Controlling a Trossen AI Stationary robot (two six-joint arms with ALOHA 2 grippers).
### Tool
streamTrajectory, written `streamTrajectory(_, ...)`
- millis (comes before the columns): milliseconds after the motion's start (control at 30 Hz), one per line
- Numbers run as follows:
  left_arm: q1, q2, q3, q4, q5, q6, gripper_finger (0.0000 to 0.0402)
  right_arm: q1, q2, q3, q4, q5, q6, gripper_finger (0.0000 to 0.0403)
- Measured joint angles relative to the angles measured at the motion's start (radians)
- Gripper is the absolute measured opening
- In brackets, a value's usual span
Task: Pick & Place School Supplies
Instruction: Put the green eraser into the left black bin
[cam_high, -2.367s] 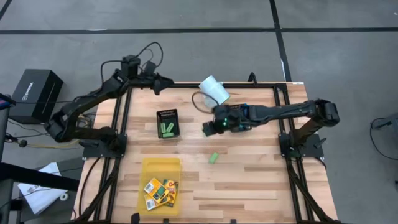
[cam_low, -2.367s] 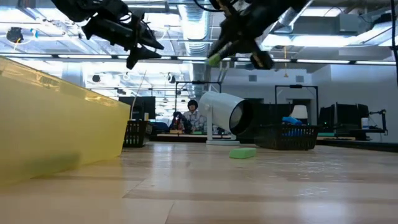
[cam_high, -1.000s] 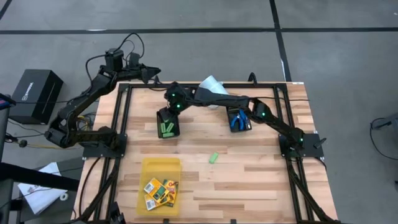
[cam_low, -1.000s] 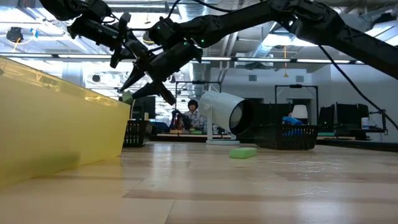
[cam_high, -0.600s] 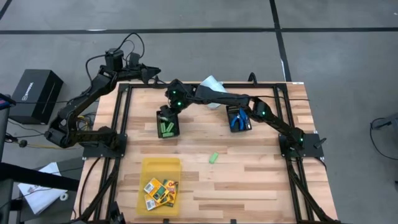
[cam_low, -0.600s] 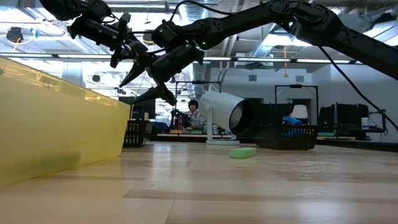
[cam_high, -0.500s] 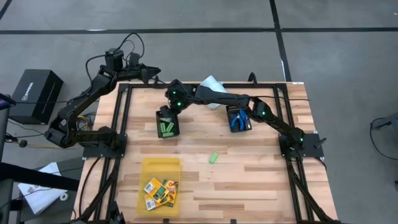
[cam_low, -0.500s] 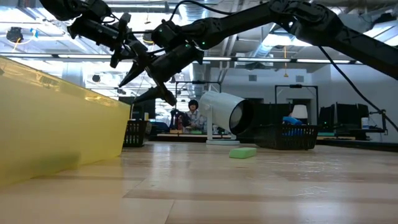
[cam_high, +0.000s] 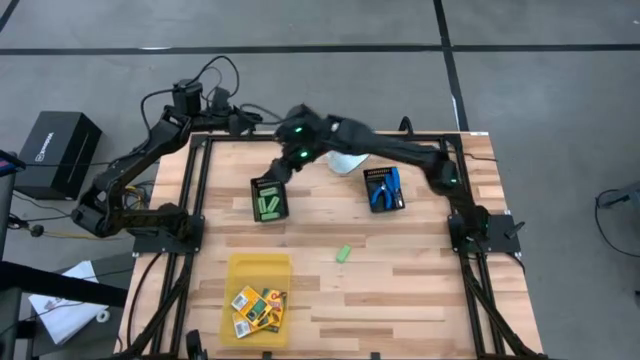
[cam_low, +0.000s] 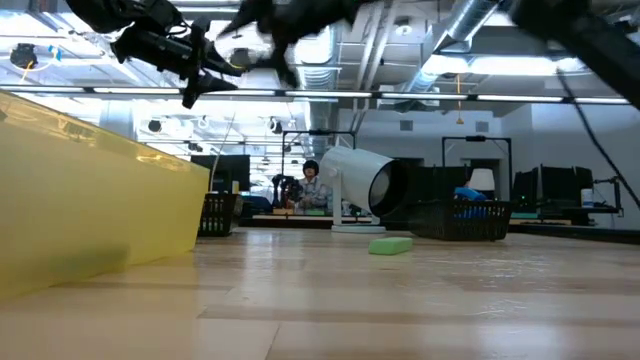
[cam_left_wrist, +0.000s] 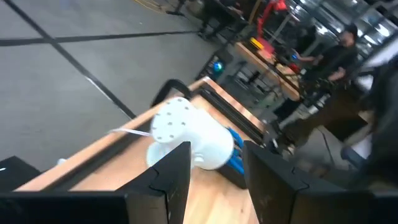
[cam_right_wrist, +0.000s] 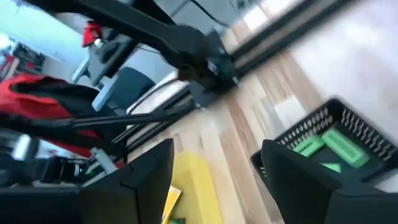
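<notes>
Green eraser (cam_high: 343, 254) lying loose on the table (cam_high: 420, 290), near the middle, with no gripper near it.

The right gripper (cam_high: 283, 172) hangs above the far end of the black mesh tray (cam_high: 267, 199) that holds other green pieces (cam_high: 267, 207); its fingers stand wide apart and empty. The loose eraser lies well apart from it, toward the near edge and toward the right arm's own base, its long axis slanted across the boards. The left gripper (cam_left_wrist: 214, 180) waits off the far left corner, moderately open and empty, facing the white cup (cam_left_wrist: 186, 134). The right arm looks the nearer one for the next pick. The yellow tray (cam_high: 257, 265) holds the orange boxes (cam_high: 258, 305); the blue pliers (cam_high: 385, 190) sit in the other mesh tray.
</notes>
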Motion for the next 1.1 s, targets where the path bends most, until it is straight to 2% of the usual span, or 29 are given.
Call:
streamTrajectory(200, -0.081, 0.008, 0.000, -0.002, 0.004, -0.022, 0.0140, 0.038, -0.259, 0.000, -0.165, 0.103, -0.105, 0.0234)
streamTrajectory(333, -0.246, 0.031, 0.000, -0.038, 0.008, -0.019, 0.0140, 0.057, -0.412, 0.002, -0.198, 0.200, -0.119, 0.0234)
streamTrajectory(567, -0.611, 0.108, 0.000, -0.039, -0.227, 0.099, 0.0110, 0.063, -0.597, 0.001, -0.267, 0.377, -0.185, 0.0234)
streamTrajectory(700, -0.786, 0.174, -0.001, -0.023, -0.284, 0.158, 0.0073, 0.063, -0.663, 0.000, -0.350, 0.489, -0.258, 0.0234)
streamTrajectory(833, -0.920, 0.246, -0.001, 0.034, -0.400, 0.187, 0.0023, 0.057, -0.710, 0.000, -0.404, 0.552, -0.335, 0.0234)
streamTrajectory(900, -0.956, 0.280, -0.001, 0.075, -0.448, 0.171, 0.0006, 0.042, -0.729, 0.000, -0.424, 0.552, -0.361, 0.0234)
streamTrajectory(1100, -0.971, 0.405, 0.000, 0.273, -0.468, 0.072, 0.0006, -0.005, -0.750, 0.000, -0.507, 0.552, -0.411, 0.0234)
